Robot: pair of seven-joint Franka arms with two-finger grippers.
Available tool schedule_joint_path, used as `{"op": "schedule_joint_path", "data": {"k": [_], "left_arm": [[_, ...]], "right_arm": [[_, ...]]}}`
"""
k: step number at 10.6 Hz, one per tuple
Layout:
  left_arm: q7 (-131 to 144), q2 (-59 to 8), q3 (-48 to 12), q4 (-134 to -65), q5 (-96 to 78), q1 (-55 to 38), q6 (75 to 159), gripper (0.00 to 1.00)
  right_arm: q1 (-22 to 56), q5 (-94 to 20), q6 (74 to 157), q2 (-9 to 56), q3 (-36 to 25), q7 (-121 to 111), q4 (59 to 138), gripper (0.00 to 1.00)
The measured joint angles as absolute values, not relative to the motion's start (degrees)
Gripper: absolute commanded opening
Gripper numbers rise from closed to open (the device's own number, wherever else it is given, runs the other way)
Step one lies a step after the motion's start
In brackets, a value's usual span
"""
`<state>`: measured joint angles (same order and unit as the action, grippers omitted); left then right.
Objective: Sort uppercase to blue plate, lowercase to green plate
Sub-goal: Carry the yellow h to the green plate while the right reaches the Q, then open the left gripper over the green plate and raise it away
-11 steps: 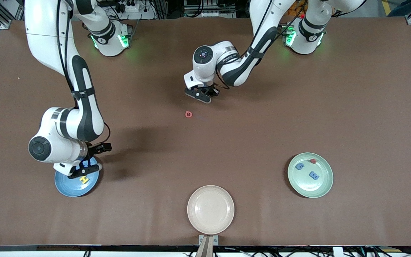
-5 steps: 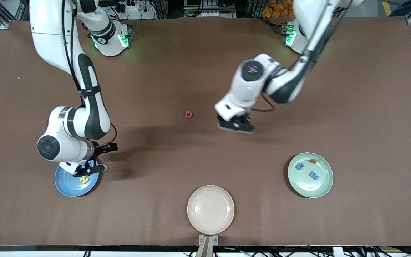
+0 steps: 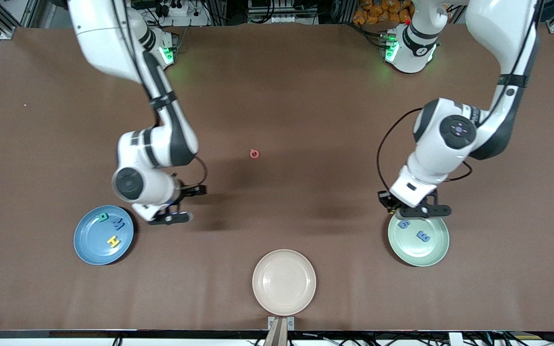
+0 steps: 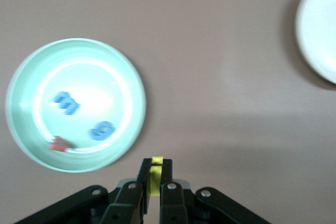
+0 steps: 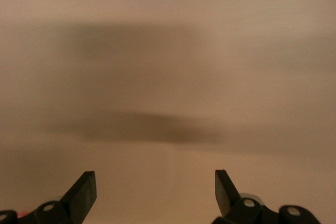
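Plates sit along the camera side of the table: we see the blue plate [image 3: 103, 235] toward the right arm's end, the green plate [image 3: 418, 236] toward the left arm's end, and a beige plate [image 3: 283, 282] between them, nearest the camera.

On the blue plate we count a yellow H [image 3: 113, 240], a blue M [image 3: 118, 224] and a teal R [image 3: 103, 217]. A red Q [image 3: 254, 153] lies alone on the bare table, well apart from every plate.

In the green plate we find a blue g [image 3: 404, 224], a blue m [image 3: 423, 236] and, in the left wrist view, a red w [image 4: 60, 144] by the rim.

Our left gripper [image 3: 419, 210] hangs over the green plate's edge, clenched on a tiny yellow letter [image 4: 156, 181]. Our right gripper [image 3: 170, 218] hovers over bare table just beside the blue plate, fingers [image 5: 84, 192] spread wide and holding nothing.
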<state>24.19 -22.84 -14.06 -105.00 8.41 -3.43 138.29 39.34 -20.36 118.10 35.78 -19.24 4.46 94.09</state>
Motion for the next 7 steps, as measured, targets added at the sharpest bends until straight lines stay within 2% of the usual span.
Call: {"op": "schedule_joint_path", "data": {"k": [3,4,5,6,7], "left_arm": [[20.6,-25.4,-9.6,-105.1,8.4,-1.6,138.3,0.0],[19.9,-26.5,-8.6,-104.7,8.4,-1.5,138.3,0.22],[19.7,-27.8,-8.1,-104.0,8.4,-1.5,138.3,0.65],[19.1,-29.3,-8.0,-103.1,8.4,-1.5,138.4,1.0],[17.7,-30.2,-7.9,-102.3,8.5,-1.6,138.6,1.0]], "right_arm": [[47.0,-17.2,121.0,33.7,-15.0,10.7,94.3,1.0],[49.5,-14.7,121.2,33.1,-13.7,15.4,94.5,1.0],[52.2,-11.7,121.8,32.9,-12.5,20.3,94.9,1.0],[54.3,-9.2,123.0,32.9,-11.3,23.4,95.8,1.0],[55.1,-7.2,125.1,32.9,-9.7,24.5,97.6,1.0]]}}
